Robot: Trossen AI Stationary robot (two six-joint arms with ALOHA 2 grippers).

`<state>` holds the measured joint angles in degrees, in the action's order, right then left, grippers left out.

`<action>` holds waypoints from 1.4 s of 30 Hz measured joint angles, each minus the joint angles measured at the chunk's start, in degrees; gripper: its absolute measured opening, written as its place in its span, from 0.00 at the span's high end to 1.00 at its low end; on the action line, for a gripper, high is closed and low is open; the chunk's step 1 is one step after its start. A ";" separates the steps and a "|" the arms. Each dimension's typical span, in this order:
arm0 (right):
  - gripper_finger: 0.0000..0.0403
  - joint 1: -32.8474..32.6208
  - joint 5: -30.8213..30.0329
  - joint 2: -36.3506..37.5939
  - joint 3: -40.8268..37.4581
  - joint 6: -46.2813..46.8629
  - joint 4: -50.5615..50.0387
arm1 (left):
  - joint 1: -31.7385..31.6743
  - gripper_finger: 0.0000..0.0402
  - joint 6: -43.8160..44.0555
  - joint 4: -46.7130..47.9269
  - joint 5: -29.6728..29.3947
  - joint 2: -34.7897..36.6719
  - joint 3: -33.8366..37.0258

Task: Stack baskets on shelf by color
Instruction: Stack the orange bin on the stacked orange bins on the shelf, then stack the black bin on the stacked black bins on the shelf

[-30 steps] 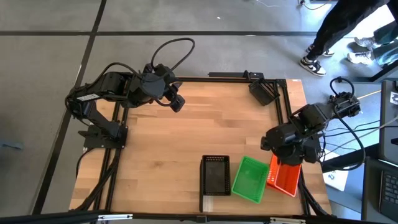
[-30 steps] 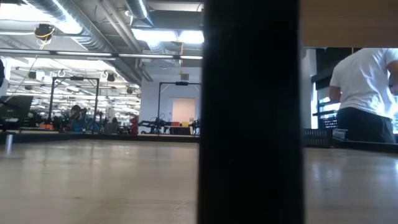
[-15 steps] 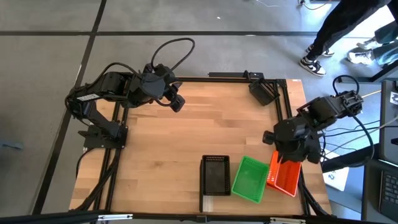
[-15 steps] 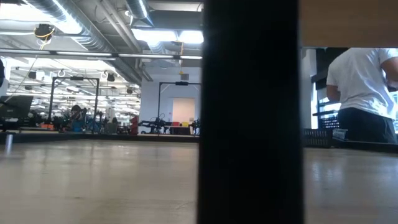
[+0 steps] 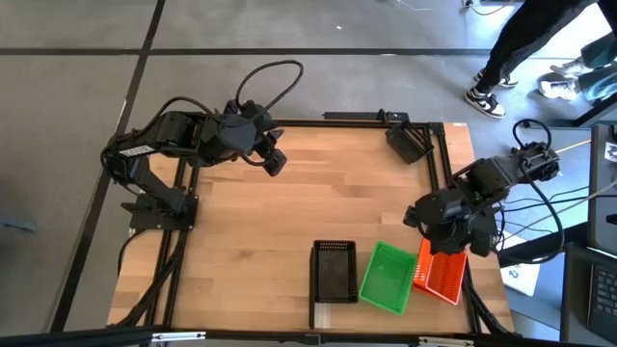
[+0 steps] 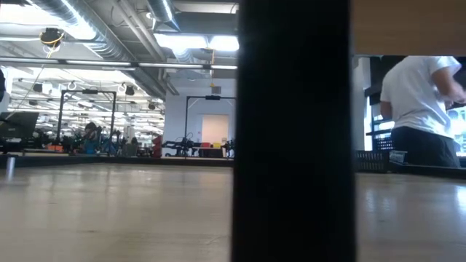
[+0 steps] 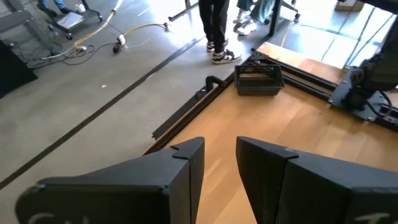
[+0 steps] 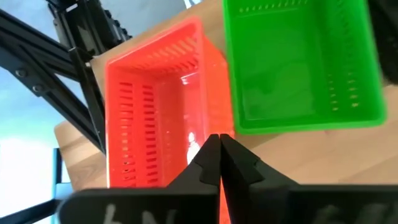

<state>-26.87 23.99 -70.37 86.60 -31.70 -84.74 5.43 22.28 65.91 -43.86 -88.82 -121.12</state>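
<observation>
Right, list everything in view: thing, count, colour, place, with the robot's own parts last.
black basket: one, black, near edge of the table, on the shelf.
green basket: one, bright green, between the black and orange ones, tilted.
orange basket: one, orange, near right corner, under the right arm.
second black basket: one, black, far right corner.
shelf: one, pale wood, under the black basket.
table: one, wooden, black-framed.
people: two, one in a white top, beyond the table.
left gripper: far left, above the table, open.
right gripper: over the orange basket, shut.
</observation>
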 joint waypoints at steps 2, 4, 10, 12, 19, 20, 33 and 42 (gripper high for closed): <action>1.00 0.00 0.79 0.00 -0.88 -0.03 -0.01 | 0.02 0.79 -0.02 0.00 0.57 0.00 0.00; 1.00 0.00 1.01 0.00 -1.54 -0.06 0.08 | 0.02 0.79 -0.02 0.02 0.80 0.00 0.00; 1.00 0.02 1.07 0.00 -3.04 -0.11 0.25 | 0.02 0.79 -0.02 0.00 0.99 0.00 0.00; 1.00 0.02 1.05 -0.02 -3.59 -0.13 0.12 | 0.02 0.79 -0.02 0.00 0.99 0.00 0.00; 1.00 0.02 1.07 -0.01 -1.27 -0.03 0.06 | 0.00 0.79 -0.02 0.00 0.99 0.00 0.00; 1.00 0.02 1.10 0.03 -1.11 0.00 0.36 | 0.00 0.79 -0.02 0.00 0.99 0.00 0.00; 1.00 0.04 -14.27 0.70 1.54 12.96 -1.99 | -2.14 0.79 -0.44 -1.40 2.51 -1.11 0.11; 1.00 0.04 -29.24 4.30 4.52 38.76 -1.80 | -13.54 0.79 -23.40 -14.30 29.32 -5.57 0.09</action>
<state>-26.83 -5.25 -66.07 91.12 7.06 -86.54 -8.11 -1.12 51.61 -14.53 -94.38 -121.03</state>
